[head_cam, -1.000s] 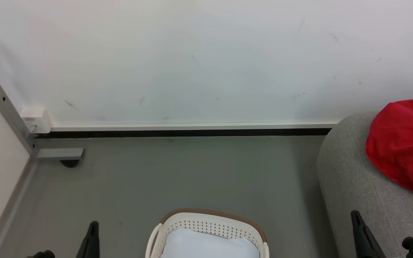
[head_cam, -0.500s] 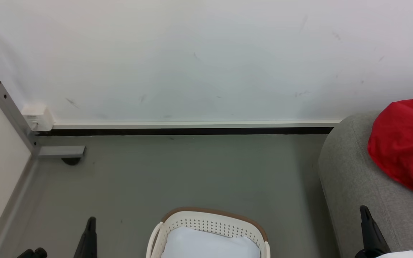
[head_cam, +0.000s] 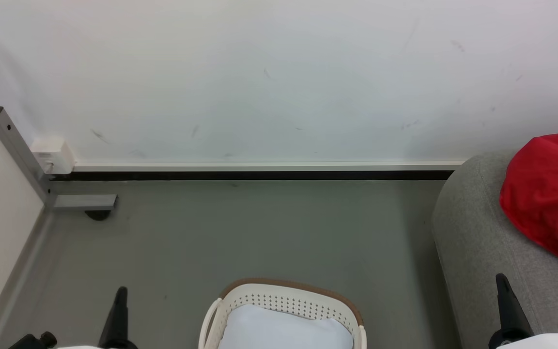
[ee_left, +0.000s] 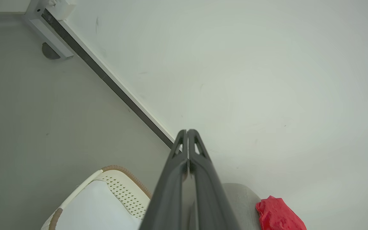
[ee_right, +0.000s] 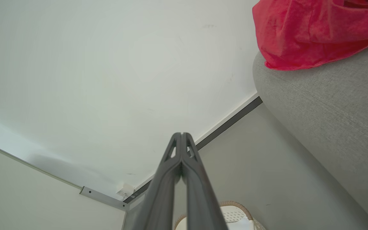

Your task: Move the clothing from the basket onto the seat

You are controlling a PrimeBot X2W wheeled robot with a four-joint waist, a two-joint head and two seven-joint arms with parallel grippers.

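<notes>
The red clothing [head_cam: 548, 194] lies bunched on the grey seat [head_cam: 477, 242], to the right of the basket [head_cam: 289, 287] and well apart from it. The basket stands on the grey floor [head_cam: 259, 228] near the white wall [head_cam: 279, 87], with a pale blue-white cloth [head_cam: 279, 329] inside it. The left tool [ee_left: 187, 131] is raised to the left of the basket and the right tool [ee_right: 181, 133] to its right, by the seat's edge, each with its two dark fingers pressed together and holding nothing.
</notes>
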